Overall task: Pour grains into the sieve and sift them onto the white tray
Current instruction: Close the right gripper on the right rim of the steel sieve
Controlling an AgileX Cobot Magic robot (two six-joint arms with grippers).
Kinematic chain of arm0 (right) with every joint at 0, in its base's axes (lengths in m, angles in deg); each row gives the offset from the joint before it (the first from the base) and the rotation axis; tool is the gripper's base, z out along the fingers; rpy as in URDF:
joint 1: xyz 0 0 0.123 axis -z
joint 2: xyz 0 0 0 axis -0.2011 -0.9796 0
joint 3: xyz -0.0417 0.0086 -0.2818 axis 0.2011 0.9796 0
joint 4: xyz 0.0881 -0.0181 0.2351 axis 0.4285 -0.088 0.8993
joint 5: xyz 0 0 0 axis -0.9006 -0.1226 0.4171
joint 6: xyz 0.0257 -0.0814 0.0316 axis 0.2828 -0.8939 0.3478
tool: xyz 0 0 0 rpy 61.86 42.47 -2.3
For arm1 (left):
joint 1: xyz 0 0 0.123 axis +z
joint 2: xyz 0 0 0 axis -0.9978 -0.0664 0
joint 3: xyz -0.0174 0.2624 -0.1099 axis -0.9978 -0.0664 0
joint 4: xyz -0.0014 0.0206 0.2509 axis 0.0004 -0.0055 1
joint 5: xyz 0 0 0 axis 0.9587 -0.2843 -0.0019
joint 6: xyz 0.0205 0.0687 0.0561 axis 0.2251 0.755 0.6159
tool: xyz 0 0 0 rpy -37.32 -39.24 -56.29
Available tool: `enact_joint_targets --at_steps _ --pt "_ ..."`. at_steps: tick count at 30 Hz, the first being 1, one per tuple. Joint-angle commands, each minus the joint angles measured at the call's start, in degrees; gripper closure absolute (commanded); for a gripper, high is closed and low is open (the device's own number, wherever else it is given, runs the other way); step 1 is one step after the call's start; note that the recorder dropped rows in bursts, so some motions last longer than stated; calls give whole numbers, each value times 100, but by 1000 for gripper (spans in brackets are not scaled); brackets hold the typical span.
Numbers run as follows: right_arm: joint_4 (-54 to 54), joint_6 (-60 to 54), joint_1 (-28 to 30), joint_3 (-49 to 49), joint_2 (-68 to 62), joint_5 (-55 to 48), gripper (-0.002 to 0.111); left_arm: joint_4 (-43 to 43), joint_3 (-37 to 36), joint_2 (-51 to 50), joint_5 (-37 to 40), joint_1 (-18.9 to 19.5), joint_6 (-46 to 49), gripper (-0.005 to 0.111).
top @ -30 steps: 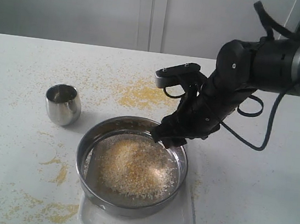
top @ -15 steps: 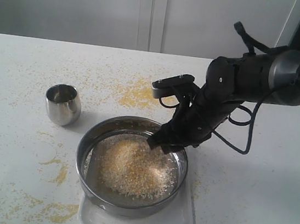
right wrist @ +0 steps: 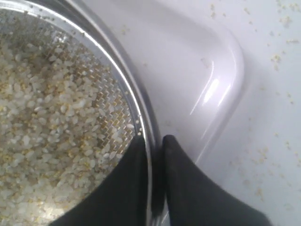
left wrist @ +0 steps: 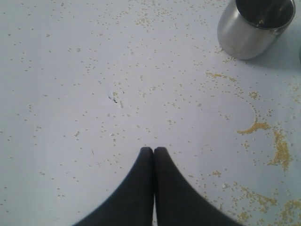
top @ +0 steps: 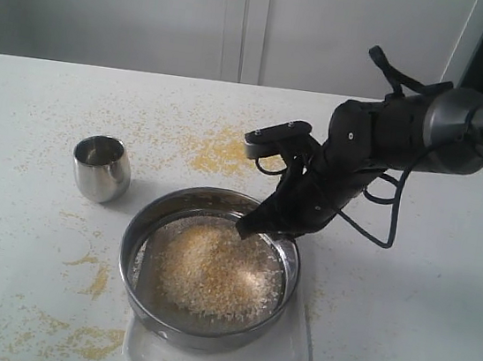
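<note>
Left end effector (left wrist: 154,150) closed tight, right end effector (right wrist: 154,139) clamped narrow.

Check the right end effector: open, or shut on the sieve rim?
Shut on the sieve: right end effector has one finger inside the steel rim, one outside, both against it.

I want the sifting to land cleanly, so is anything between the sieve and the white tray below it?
Nothing visible does. The sieve sits directly over the white tray, with the grains heaped on its mesh. The right gripper has its jaws on either side of the rim. The space under the mesh is hidden.
</note>
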Motion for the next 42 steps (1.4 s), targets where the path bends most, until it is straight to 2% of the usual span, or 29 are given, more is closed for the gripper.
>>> enact_joint_targets --at_steps 1,9,16,18,36,38,40,42 --pt "-6 -41 -36 -29 -13 191 108 -22 -40 48 19 30 -7 106" --pt "-6 -41 -36 -29 -16 268 108 -22 -40 48 19 30 -7 106" --pt "-6 -41 -36 -29 -16 374 86 -22 -40 48 19 30 -7 106" --pt "-6 -41 -36 -29 -16 422 85 -22 -40 48 19 30 -7 106" --pt "-6 -41 -36 -29 -282 403 86 -22 -40 48 19 30 -7 106" --pt "-6 -41 -36 -29 -282 403 93 -22 -40 48 19 30 -7 106" --pt "-6 -41 -36 -29 -282 403 105 -17 -40 48 19 30 -7 106" --pt "-17 -41 -36 -29 -282 403 108 -17 -40 48 19 30 -7 106"
